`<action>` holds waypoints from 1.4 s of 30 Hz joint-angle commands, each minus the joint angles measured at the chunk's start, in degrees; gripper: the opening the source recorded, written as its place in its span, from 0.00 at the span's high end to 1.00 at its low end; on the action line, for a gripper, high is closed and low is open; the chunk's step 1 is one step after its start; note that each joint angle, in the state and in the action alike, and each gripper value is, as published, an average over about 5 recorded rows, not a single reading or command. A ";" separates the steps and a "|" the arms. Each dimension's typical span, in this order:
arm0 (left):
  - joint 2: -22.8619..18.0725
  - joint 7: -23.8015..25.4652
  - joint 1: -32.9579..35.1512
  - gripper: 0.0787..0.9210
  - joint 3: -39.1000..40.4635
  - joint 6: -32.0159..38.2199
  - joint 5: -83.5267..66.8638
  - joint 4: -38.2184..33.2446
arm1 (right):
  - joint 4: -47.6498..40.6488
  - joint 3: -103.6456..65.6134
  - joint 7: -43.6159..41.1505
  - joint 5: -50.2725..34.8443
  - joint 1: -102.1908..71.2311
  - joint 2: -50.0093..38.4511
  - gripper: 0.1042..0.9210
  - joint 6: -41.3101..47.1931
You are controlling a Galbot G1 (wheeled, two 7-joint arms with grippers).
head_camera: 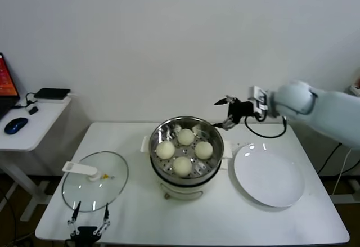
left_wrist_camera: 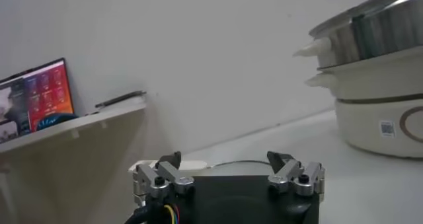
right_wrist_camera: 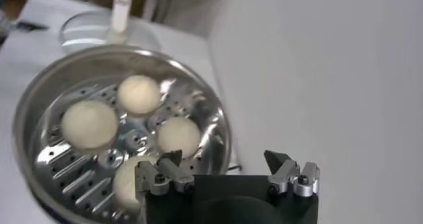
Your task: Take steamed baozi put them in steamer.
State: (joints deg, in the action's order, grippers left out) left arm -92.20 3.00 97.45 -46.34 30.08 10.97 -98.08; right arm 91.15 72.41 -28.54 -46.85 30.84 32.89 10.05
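Observation:
Several cream-white baozi [head_camera: 185, 136] lie in the shiny steel steamer [head_camera: 163, 128] on its white pot base in the middle of the table. They also show in the right wrist view [right_wrist_camera: 138, 94], inside the steamer [right_wrist_camera: 39, 93]. My right gripper [head_camera: 226, 112] is open and empty, raised just past the steamer's far right rim; in its wrist view [right_wrist_camera: 223, 159] nothing is between the fingers. My left gripper [head_camera: 89, 220] is open and empty, parked low at the table's front left edge; it shows in its own wrist view [left_wrist_camera: 225, 159].
An empty flat white plate [head_camera: 269, 175] lies right of the steamer. A round glass lid [head_camera: 94, 180] with a white handle lies on the table's left. A side desk [head_camera: 34, 117] with a mouse and a screen stands at far left. The steamer's side shows in the left wrist view [left_wrist_camera: 377, 80].

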 commanded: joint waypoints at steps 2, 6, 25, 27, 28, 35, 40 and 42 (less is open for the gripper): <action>-2.48 -0.55 0.49 0.12 0.19 0.61 0.96 1.08 | 15.61 -89.99 21.36 10.42 -94.28 -6.68 0.12 -10.00; -2.78 -0.79 0.68 0.12 0.77 0.98 1.95 1.46 | 19.91 -105.43 21.55 12.92 -112.35 7.96 0.12 -15.05; -2.80 -1.24 2.64 0.12 1.77 1.56 3.79 0.43 | 19.68 -107.33 21.74 24.59 -133.59 41.98 0.12 -41.36; -2.80 -1.28 2.75 0.12 1.81 1.61 3.74 0.16 | 19.46 -106.36 21.94 24.83 -134.23 42.57 0.12 -42.23; -2.80 -1.29 2.78 0.12 1.83 1.64 3.69 -0.02 | 19.35 -105.89 22.02 24.81 -134.54 42.72 0.12 -42.50; -2.80 -1.41 2.53 0.12 1.80 1.83 3.16 -0.62 | 19.12 -104.14 23.10 23.74 -135.35 43.15 0.12 -42.54; -2.80 -1.46 2.52 0.12 1.83 1.97 3.07 -0.92 | 19.10 -103.67 24.19 23.57 -135.21 43.31 0.12 -41.37; -2.80 -1.47 2.55 0.12 1.82 2.00 3.05 -1.03 | 18.91 -103.47 24.32 23.60 -135.18 43.26 0.12 -41.13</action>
State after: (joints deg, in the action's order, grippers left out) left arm -92.20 1.58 99.94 -44.56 32.01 14.04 -98.81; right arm 109.83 -28.26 -5.75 -24.74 -97.54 72.34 -28.47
